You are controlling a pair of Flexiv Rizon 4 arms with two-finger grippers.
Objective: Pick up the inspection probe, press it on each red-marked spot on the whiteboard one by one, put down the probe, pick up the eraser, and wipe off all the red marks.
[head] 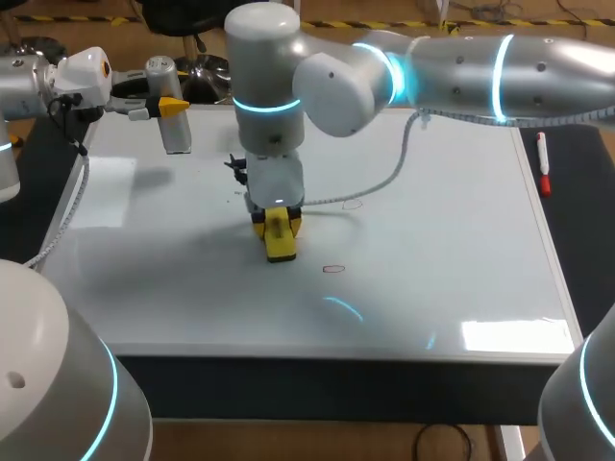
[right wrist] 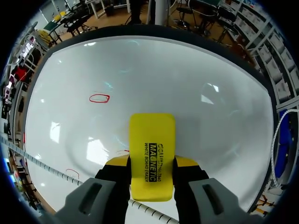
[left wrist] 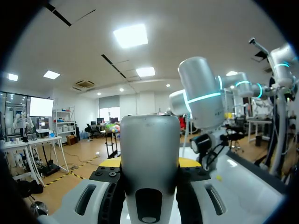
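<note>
Counts: 1 yellow block eraser [right wrist: 152,154], 1 grey cylindrical probe [left wrist: 149,144], 3 red ring marks [right wrist: 99,98] seen from the right wrist, 1 red marker pen [head: 544,165] beside the board's right edge. Right gripper [right wrist: 152,164] is clamped on the eraser's two sides, low over the middle of the white whiteboard [head: 442,240]; contact unclear. Left gripper [head: 171,106] is closed round the probe, over the board's far left corner.

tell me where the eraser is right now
In the head view the yellow eraser is gripped by the right tool near the middle of the whiteboard, slightly left of centre, with a red oval mark close beside it.
</note>
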